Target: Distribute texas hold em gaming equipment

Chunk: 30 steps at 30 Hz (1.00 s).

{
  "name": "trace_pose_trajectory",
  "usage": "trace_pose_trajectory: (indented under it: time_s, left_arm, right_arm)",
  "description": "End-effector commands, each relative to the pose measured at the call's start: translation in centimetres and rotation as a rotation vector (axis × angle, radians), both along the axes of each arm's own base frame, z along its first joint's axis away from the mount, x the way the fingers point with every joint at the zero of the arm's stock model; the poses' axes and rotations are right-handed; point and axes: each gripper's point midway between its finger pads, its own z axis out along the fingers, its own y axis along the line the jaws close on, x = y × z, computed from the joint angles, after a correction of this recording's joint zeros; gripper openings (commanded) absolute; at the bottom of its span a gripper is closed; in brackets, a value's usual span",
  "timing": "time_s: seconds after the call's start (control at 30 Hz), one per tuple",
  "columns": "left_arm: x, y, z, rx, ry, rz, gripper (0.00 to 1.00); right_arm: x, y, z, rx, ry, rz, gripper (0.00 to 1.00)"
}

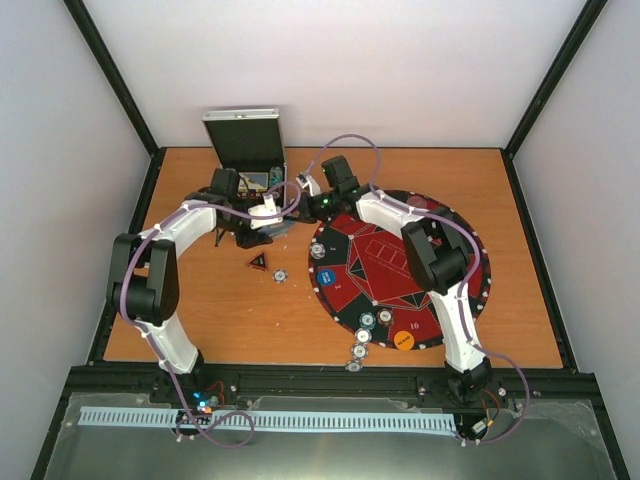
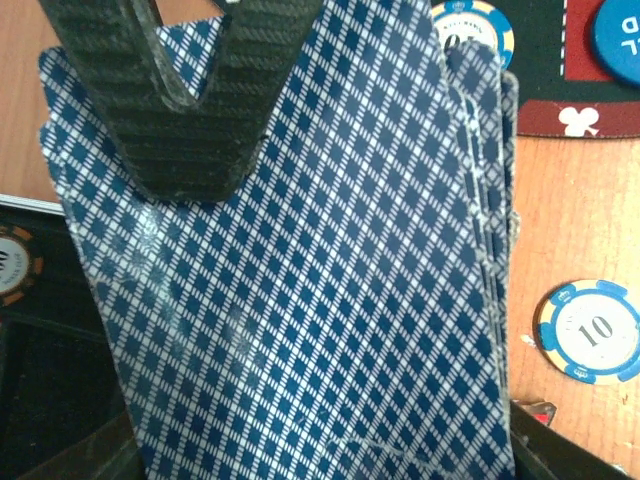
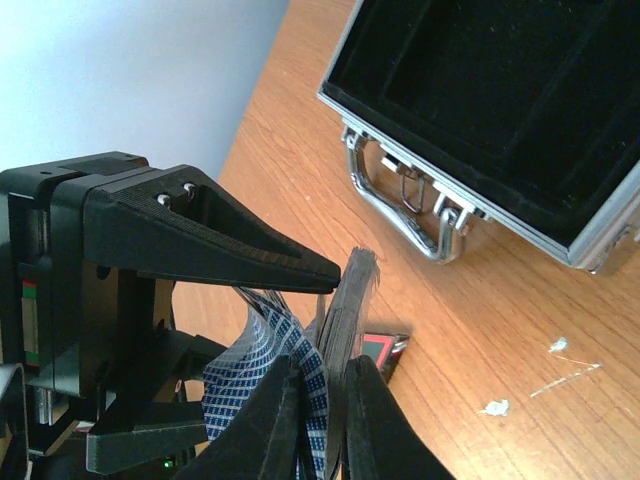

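**Top external view.** We record an orange-brown wooden table (image 1: 230, 320) bearing a round black-and-red felt mat (image 1: 380, 265) on its right half and an open aluminium case with black lining (image 1: 245, 140) at the far edge. Small round poker chips with spotted rims (image 1: 282, 274) lie in three places: one on bare wood, one at the mat's left edge, and several along its near edge, trailing onto the table. A blue marker disc (image 1: 326, 281) and an orange marker disc (image 1: 403, 340) rest on the mat. A black-and-red triangular piece (image 1: 258, 262) sits on the wood beside the lone chip. The left gripper (image 1: 268, 222) and right gripper (image 1: 298, 192) meet just in front of the case. We cannot tell from this view how their jaws stand.

**Left wrist view.** A deck of blue-and-white chequered playing cards (image 2: 320, 300) fills the frame, backs toward the camera and slightly fanned at its right edge. One carbon-fibre finger (image 2: 190, 120) lies flat against the top card. To the right of the deck, a chip marked 10 lies on the wood.

**Right wrist view.** The left gripper's fingers sit on opposite faces of the deck, part open. The right gripper's fingers are drawn together on the deck's near edge, pinching cards. The deck is held edge-on above the table, near the case's metal handle (image 3: 410, 210).
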Motion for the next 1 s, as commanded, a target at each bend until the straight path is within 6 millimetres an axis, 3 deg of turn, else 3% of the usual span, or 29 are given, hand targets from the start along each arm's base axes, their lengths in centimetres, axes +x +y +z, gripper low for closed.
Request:
trace_pose_trajectory:
  time_s: [0.0,0.5,0.77,0.97]
  left_arm:
    - [1.0,-1.6,0.0,-0.057,-0.067,-0.063,0.59]
    - [0.5,-2.1,-3.5,-0.052,-0.032,-0.116,0.78]
    - [-1.0,-2.1,-4.2,-0.034,0.038,-0.177,0.98]
    - [-0.7,-2.1,-4.9,-0.037,0.068,-0.147,0.97]
  right_arm:
    - [-0.5,0.0,-3.5,-0.044,0.013,0.027,0.03]
    - [-1.0,-0.8,-7.5,-0.152,0.019,0.077,0.03]
    - [-0.1,-0.6,-7.7,-0.174,-0.020,0.085,0.03]
    - [0.0,-0.6,-7.8,-0.173,-0.033,0.096,0.03]
